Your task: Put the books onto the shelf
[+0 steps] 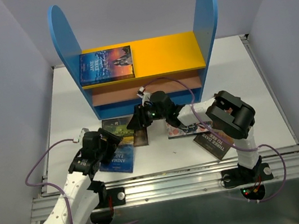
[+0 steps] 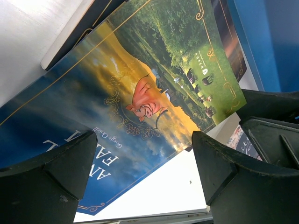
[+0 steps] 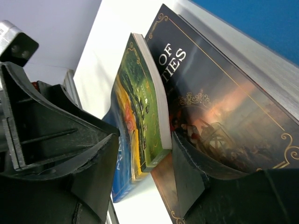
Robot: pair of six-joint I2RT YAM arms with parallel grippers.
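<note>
An Animal Farm book (image 2: 140, 93) lies on the white table, partly on top of a dark, gold-trimmed book (image 3: 219, 107). My left gripper (image 2: 145, 140) hovers open just over its blue title end, near the table's front left (image 1: 109, 144). My right gripper (image 3: 144, 140) straddles the book's green end (image 3: 140, 107), which is lifted. One finger (image 3: 187, 172) is wedged between that book and the dark one; the other finger (image 3: 93, 158) stands a little off the cover. The shelf (image 1: 168, 52) stands at the back with one blue book (image 1: 105, 65) lying on its yellow board.
A Three Days to See book (image 1: 214, 142) lies by the right arm's base. Another book (image 1: 176, 130) lies under the right forearm. The shelf's blue base and brown lower board (image 1: 118, 96) are just behind the right gripper (image 1: 140, 122). A metal rail (image 1: 177, 181) runs along the table's front.
</note>
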